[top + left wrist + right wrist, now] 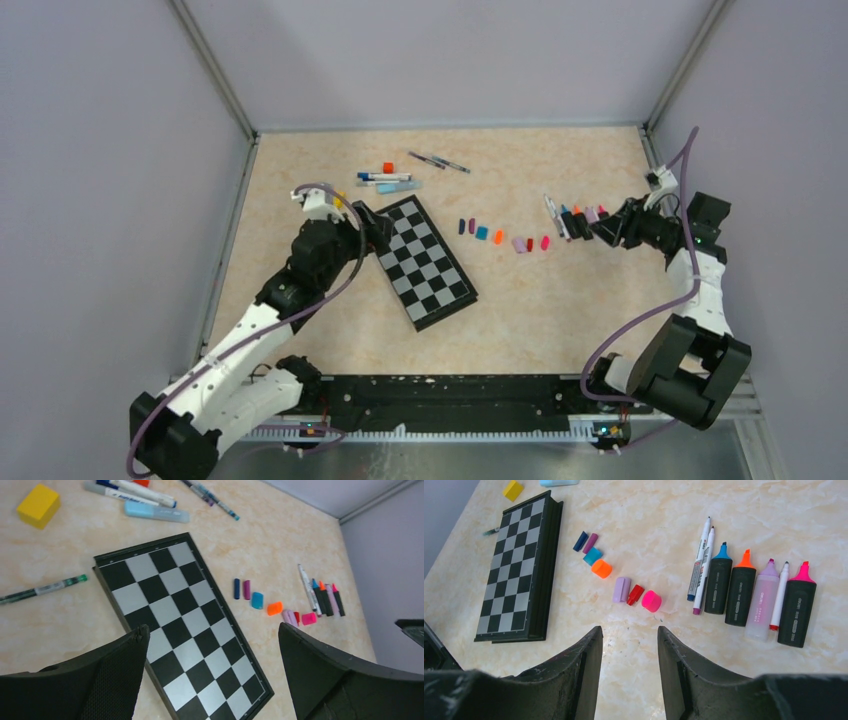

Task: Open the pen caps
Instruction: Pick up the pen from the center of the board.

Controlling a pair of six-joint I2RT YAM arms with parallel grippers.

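Pen caps [601, 568], seven loose ones in navy, purple, teal, orange, lilac, red and pink, lie in a slanted row at three o'clock from the chessboard [425, 262]. At the board's ten o'clock corner the left gripper [214, 629] hovers, jaws spread wide, holding nothing. A green pen [45, 587] at the board's nine o'clock is cut off by the frame edge. At three o'clock from the caps lie uncapped markers [739, 587]. The right gripper [629, 630] is half open and empty; from overhead its dark fingers blur into the black marker bodies.

Seven pen caps [621, 589] lie loose in a slanting row: navy, purple, teal, orange, lilac, red, pink.
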